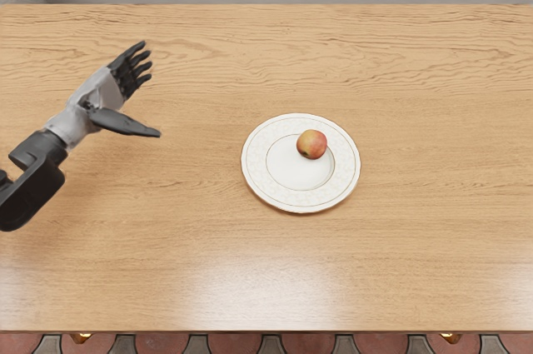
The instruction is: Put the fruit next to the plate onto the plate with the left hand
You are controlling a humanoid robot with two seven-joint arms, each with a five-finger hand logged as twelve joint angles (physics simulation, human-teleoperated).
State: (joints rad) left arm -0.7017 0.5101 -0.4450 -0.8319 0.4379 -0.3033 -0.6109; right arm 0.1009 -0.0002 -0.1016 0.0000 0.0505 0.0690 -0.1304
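A red-yellow apple (311,144) rests on the white plate (260,176), toward its upper right part. My left hand (132,92) hovers over the table well to the left of the plate, its arm coming in from the left edge. Its fingers are spread and the thumb sticks out to the right; it holds nothing. The right arm is out of view.
The wooden table (266,271) spans the whole view, with its front edge near the bottom and a grey wall behind its far edge.
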